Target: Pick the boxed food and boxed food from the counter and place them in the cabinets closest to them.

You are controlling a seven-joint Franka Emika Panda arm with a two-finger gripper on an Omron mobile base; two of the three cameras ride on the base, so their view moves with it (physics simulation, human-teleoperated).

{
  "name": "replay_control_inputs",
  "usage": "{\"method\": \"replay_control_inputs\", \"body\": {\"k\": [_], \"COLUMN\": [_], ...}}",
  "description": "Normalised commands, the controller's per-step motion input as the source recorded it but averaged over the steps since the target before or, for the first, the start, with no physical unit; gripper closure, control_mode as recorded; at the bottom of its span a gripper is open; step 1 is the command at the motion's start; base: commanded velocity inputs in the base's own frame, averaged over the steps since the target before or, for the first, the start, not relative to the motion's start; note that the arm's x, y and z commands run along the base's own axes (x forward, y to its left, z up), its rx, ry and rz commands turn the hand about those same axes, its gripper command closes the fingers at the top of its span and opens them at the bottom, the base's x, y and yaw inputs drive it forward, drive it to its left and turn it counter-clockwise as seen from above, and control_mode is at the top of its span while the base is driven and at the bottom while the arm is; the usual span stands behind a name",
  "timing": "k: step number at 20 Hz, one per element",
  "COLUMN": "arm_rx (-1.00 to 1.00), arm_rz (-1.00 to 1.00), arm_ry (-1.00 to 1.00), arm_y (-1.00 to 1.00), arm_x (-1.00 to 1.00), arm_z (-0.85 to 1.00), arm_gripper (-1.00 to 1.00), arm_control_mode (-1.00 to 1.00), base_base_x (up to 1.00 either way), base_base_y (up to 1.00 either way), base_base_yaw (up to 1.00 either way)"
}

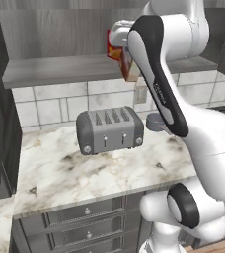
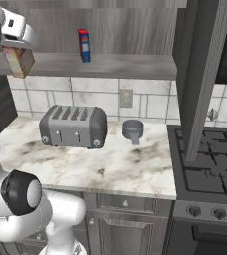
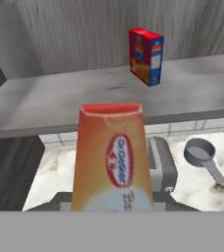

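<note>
My gripper [image 2: 17, 49] is shut on the smaller tan-brown boxed food [image 2: 19, 62], holding it in the air above the toaster's left end, just in front of the cabinet shelf board [image 2: 115, 64]. The hand view has this carton [image 3: 112, 157] close up with its reddish top upward, hiding the fingertips. In the left base view the carton [image 1: 131, 67] hangs under the gripper [image 1: 125, 49], partly behind the arm. The slim red boxed food [image 2: 84, 45] stands upright on the shelf, toward its back [image 3: 146, 55]. Below lies the marble counter [image 1: 85, 173].
A grey four-slot toaster [image 1: 109, 129] sits on the counter under the shelf, with a small grey measuring cup [image 2: 133, 130] to its right. The black gas stove [image 2: 210, 167] is further right, below a tall dark cabinet panel [image 2: 200, 74]. Drawer fronts [image 1: 85, 217] run under the counter.
</note>
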Motion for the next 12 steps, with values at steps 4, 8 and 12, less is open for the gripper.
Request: {"method": "replay_control_inputs", "body": {"k": [4, 8, 12], "arm_rx": [-0.01, -0.02, 0.00], "arm_rz": [0.00, 0.00, 0.00], "arm_ry": [0.02, 0.03, 0.03], "arm_y": [0.03, 0.00, 0.01], "arm_x": [0.33, 0.27, 0.34], "arm_z": [-0.05, -0.12, -0.06], "arm_gripper": [1.00, 1.00, 1.00], "arm_control_mode": [-1.00, -1.00, -1.00], "base_base_x": [0.00, 0.00, 0.00], "base_base_y": [0.00, 0.00, 0.00], "base_base_yaw": [0.00, 0.00, 0.00]}}
